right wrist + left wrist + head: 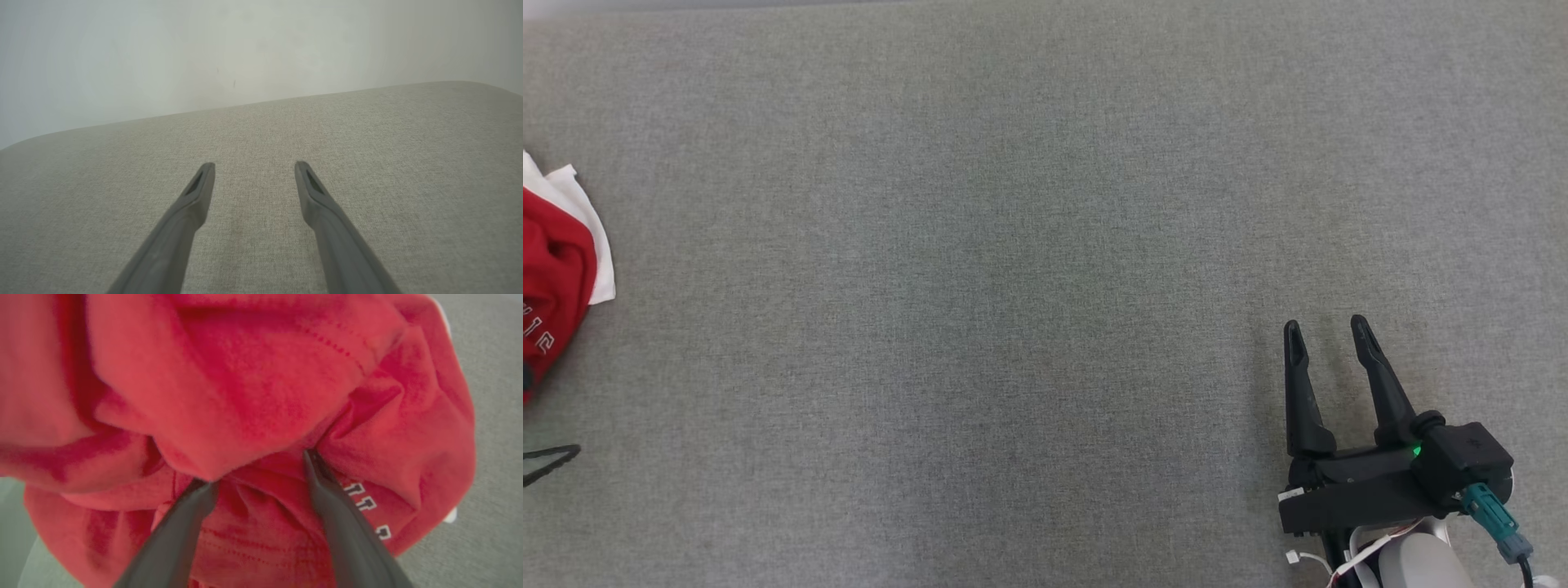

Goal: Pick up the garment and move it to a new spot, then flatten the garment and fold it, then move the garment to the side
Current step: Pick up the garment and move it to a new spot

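Observation:
The garment (556, 278) is a crumpled red piece with white lettering and a white layer under it, lying at the far left edge of the head view. In the left wrist view the garment (253, 388) bulges close in front of the camera. My left gripper (257, 469) is open, its two fingers spread and their tips pushed into the red folds, one tip hidden under a fold. My right gripper (1325, 325) is open over the bare grey cloth at the lower right, far from the garment, with nothing between the fingers (196, 196).
A grey fabric surface (1029, 245) spreads across the whole head view. Its far edge meets a pale wall (204, 53) in the right wrist view. A thin dark pointed part (551, 461) pokes in at the lower left edge, below the garment.

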Robot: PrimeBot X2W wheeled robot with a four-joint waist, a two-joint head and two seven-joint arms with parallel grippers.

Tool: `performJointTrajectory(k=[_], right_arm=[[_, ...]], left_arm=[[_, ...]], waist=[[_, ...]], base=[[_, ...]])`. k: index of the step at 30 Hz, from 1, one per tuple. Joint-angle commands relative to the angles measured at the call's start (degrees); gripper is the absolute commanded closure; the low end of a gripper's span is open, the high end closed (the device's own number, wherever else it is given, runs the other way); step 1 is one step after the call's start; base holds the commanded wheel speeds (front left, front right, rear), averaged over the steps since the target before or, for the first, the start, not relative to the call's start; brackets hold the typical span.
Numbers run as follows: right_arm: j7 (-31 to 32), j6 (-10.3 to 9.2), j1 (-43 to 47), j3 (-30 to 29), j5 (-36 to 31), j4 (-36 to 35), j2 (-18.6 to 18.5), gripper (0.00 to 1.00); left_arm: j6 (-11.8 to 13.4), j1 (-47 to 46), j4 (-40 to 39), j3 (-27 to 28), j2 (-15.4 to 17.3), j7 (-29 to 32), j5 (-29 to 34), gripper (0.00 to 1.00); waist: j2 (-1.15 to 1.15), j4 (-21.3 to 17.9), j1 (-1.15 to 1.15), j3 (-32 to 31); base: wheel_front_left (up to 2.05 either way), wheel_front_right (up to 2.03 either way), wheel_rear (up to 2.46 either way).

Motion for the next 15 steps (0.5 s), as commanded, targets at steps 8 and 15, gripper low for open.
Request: performJointTrajectory(k=[8, 15], right_arm=[[0.0, -0.12, 0.7, -0.9, -0.9, 0.3, 0.1, 0.00], [0.0, -0.12, 1.9, -1.0, -0.9, 1.0, 0.1, 0.00]], left_arm=[[1.2, -0.8, -0.4, -0.8, 0.0, -5.8, 0.6, 1.00], [-0.4, -4.0, -3.3, -0.3, -0.5, -13.6, -0.8, 1.00]], waist=[[-0.01, 1.4, -0.01, -1.6], [-0.01, 3.6, -0.01, -4.8]], base=[[0.00, 0.00, 0.00], [0.00, 0.00, 0.00]])
